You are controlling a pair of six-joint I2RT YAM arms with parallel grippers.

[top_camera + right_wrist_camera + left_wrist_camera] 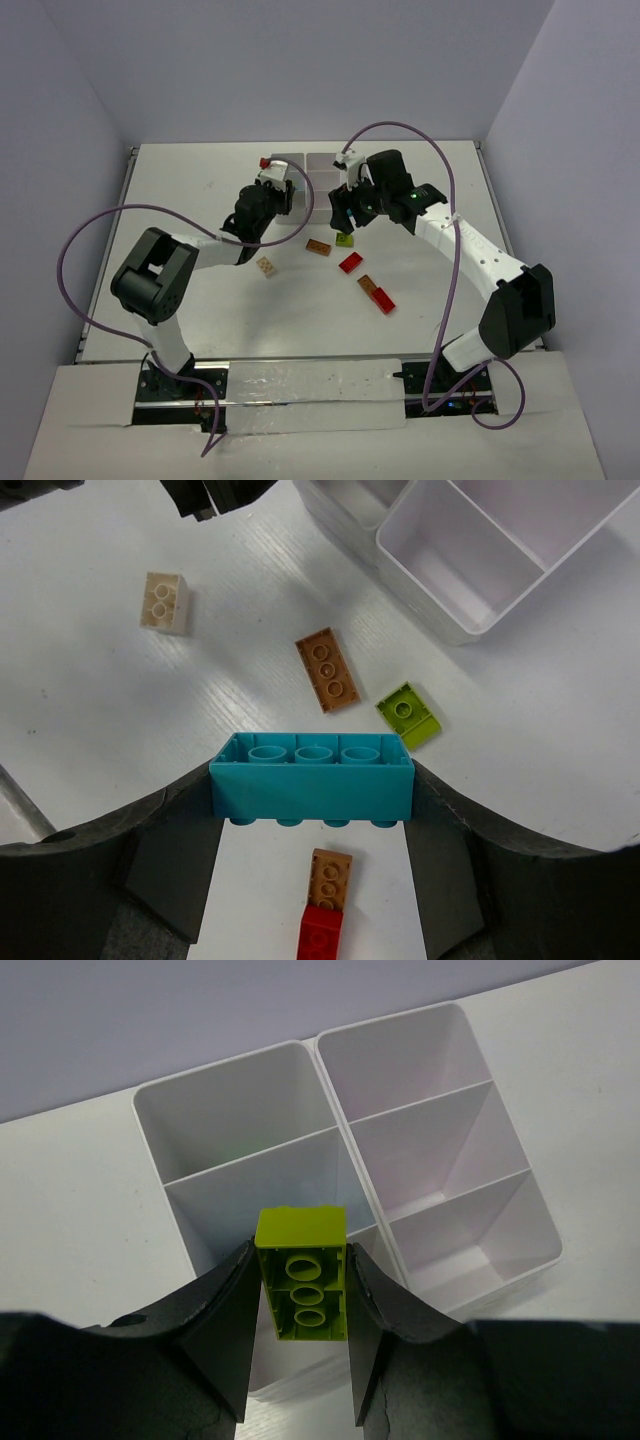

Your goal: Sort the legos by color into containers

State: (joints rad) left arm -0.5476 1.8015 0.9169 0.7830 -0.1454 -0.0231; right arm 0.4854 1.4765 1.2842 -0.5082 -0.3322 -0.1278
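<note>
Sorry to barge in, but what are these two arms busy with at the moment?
They are sorting toy bricks into a white divided tray. The left hand grips a lime brick over the near end of the tray, not yet released. The right hand holds a cyan brick above the table, where a tan brick, a brown brick and others lie loose.

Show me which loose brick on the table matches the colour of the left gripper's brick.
The lime brick next to the long orange-brown brick; every other loose one is tan, orange-brown or red.
</note>
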